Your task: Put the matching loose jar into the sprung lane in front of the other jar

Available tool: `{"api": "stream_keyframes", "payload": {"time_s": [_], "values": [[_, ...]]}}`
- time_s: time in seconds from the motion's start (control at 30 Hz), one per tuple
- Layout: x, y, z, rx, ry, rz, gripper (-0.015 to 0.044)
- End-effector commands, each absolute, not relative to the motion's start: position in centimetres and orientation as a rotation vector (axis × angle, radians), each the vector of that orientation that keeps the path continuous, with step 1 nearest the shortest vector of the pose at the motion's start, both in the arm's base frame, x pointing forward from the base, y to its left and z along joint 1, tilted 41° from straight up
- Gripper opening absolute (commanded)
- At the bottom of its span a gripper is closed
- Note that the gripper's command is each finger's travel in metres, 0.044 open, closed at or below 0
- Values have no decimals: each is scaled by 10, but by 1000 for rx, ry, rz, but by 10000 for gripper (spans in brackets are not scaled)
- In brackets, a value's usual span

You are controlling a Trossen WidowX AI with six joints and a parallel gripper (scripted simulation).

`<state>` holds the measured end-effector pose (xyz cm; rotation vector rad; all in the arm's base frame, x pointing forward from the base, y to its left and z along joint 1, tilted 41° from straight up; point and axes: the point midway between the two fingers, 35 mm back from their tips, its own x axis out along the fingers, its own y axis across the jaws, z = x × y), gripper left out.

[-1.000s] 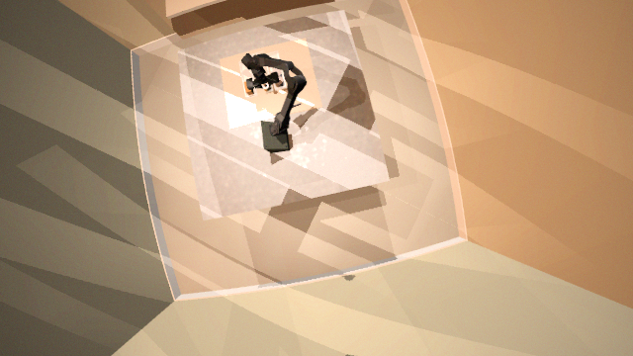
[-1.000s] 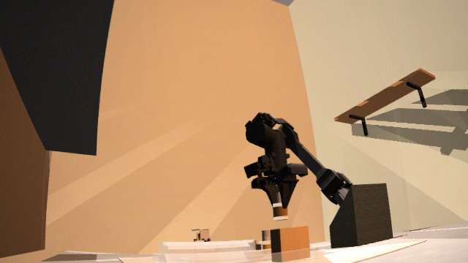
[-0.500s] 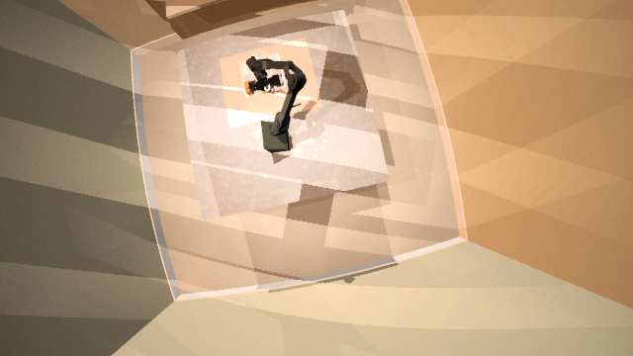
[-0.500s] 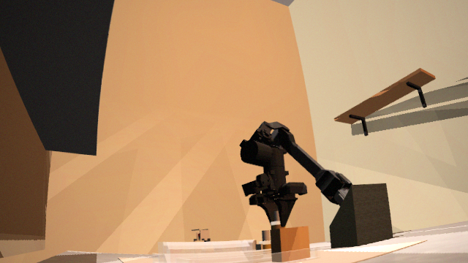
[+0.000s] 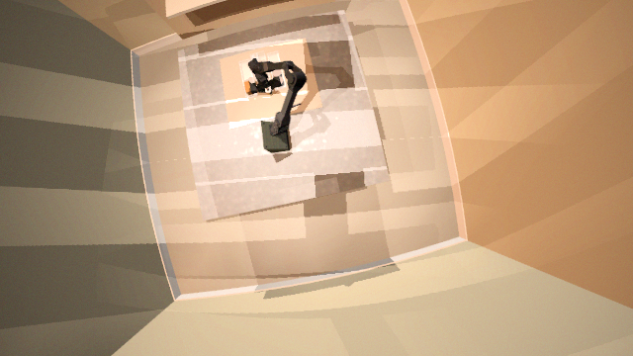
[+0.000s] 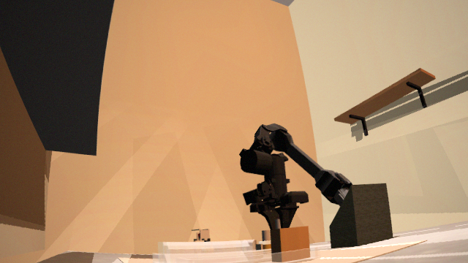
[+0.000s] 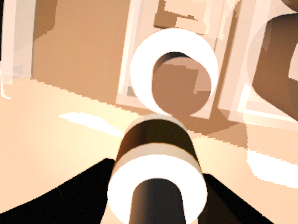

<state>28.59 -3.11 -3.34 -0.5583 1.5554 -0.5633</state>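
Observation:
My gripper (image 7: 156,175) (image 6: 278,223) is shut on a jar (image 7: 156,132) with a dark band and a white ring-shaped top around a dark centre. The lane jar (image 7: 141,70) has a white ring-shaped top and stands between the clear walls of the sprung lane (image 7: 123,75) in the wrist view. The held jar is in front of this lane's front end, close to the lane jar in the picture. I cannot tell whether they touch. The low front stop and the pusher plate are not clearly seen. An orange block hides the held jar's lower end in the exterior view.
The orange block (image 5: 247,87) (image 6: 292,242) stands beside the gripper. A neighbouring clear lane holds a wide brown object (image 7: 272,65) at the right of the wrist view. Another clear wall (image 7: 17,45) is at its left. A small jar (image 6: 265,235) shows behind the block.

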Motion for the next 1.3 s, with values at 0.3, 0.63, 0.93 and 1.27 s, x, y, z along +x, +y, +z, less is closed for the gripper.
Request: {"api": "stream_keyframes", "payload": {"time_s": [0.3, 0.63, 0.93, 1.27], "values": [[292, -31, -34, -564, 1552, -560, 0], [295, -32, -34, -564, 1552, -560, 0], [299, -32, -34, -564, 1552, -560, 0], [303, -32, -34, -563, 1552, -560, 0]]}}
